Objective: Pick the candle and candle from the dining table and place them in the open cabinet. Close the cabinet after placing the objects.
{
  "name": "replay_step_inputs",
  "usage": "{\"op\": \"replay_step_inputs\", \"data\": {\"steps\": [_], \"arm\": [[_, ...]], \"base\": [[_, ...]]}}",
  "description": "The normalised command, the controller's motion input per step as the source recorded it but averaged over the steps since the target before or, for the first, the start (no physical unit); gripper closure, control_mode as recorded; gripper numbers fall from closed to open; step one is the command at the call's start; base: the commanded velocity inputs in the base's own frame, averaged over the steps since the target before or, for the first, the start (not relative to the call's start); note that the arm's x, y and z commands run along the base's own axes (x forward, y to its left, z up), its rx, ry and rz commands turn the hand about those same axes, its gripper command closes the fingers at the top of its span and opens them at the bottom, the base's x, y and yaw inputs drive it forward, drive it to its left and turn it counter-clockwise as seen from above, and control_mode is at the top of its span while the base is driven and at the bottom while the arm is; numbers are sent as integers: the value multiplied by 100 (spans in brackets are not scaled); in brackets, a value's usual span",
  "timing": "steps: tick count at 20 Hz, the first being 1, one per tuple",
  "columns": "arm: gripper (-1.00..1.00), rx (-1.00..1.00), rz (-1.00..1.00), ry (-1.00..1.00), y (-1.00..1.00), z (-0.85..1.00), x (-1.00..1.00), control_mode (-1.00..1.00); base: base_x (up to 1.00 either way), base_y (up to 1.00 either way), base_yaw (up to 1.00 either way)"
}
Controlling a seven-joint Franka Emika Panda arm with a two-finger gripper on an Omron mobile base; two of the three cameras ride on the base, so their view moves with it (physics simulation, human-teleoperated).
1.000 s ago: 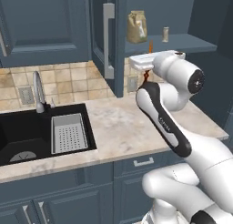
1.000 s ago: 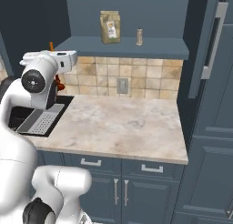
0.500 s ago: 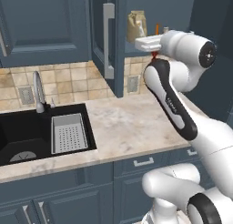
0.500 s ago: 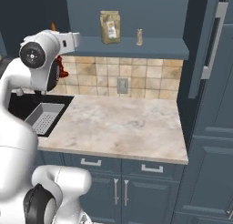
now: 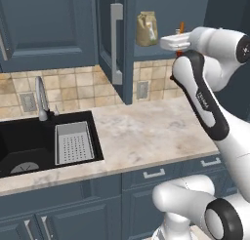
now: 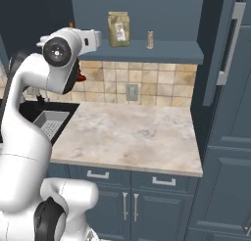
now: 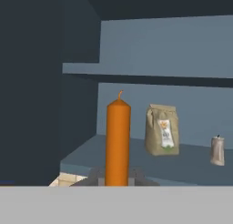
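The gripper (image 7: 117, 182) is squeezed tight on the orange stick candle (image 7: 118, 143), which stands straight up between its fingers. The arm has lifted a lot in the last second and now holds that candle right in front of the open cabinet (image 7: 136, 159). Farther back on the shelf stand the paper bag (image 7: 162, 129) and the small grey candle (image 7: 217, 150), so I think only this candle is left to set down before closing the door (image 5: 115, 44).

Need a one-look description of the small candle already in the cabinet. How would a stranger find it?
Look in the open cabinet above the counter, on its lower shelf. Right of the paper bag stands the grey-beige candle, a stubby pillar. It is shorter and paler than the bag, and unlike the orange-red candle, no gripper holds it.
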Motion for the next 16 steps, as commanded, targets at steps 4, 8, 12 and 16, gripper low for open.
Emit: {"op": "replay_step_inputs", "data": {"steps": [4, 8, 12, 16], "arm": [[100, 7, 0, -24, 0, 12, 0, -100], [100, 1, 0, -27, 0, 3, 0, -100], [100, 0, 0, -7, 0, 1, 0, -100], [100, 0, 0, 1, 0, 1, 4, -100]], "base": [[0, 0, 0], [0, 0, 0], [0, 0, 0], [0, 0, 0]]}}
